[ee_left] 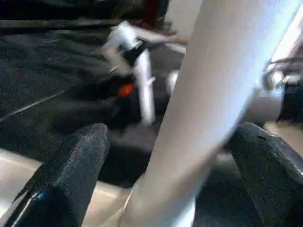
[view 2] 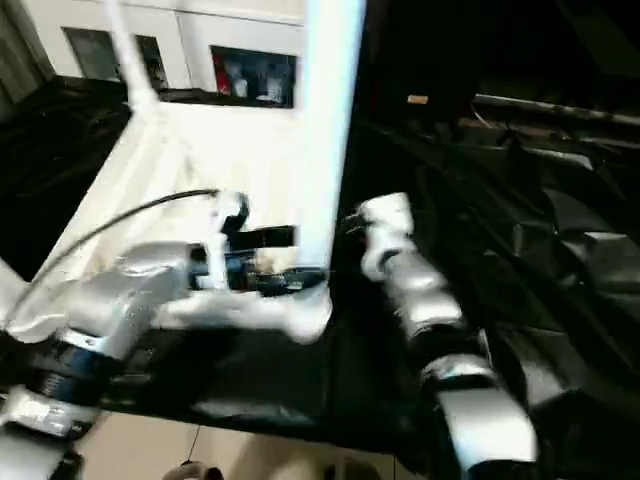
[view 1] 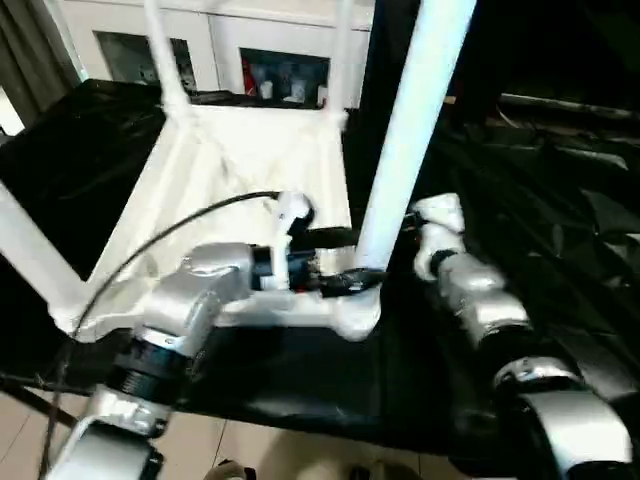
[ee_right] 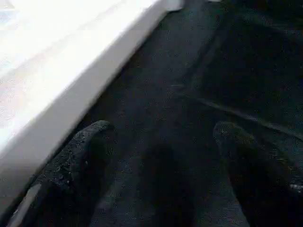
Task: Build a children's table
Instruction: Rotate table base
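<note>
On black cloth (view 1: 560, 230), one tabletop (view 1: 250, 170), four upright legs (view 1: 405, 130); both grippers' fingers (ee_left: 78, 165) apart, empty.

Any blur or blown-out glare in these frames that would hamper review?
Right eye view: motion blur smears the left gripper and the upright white plastic leg. Right wrist view: the white plastic tabletop edge is overexposed, detail lost. Left wrist view: the leg is close and soft. Left eye view: sharper, the black cloth dark.

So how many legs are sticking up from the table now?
4: the near right leg between the left end effector's fingers, the near left leg, and far legs at left and right.
</note>
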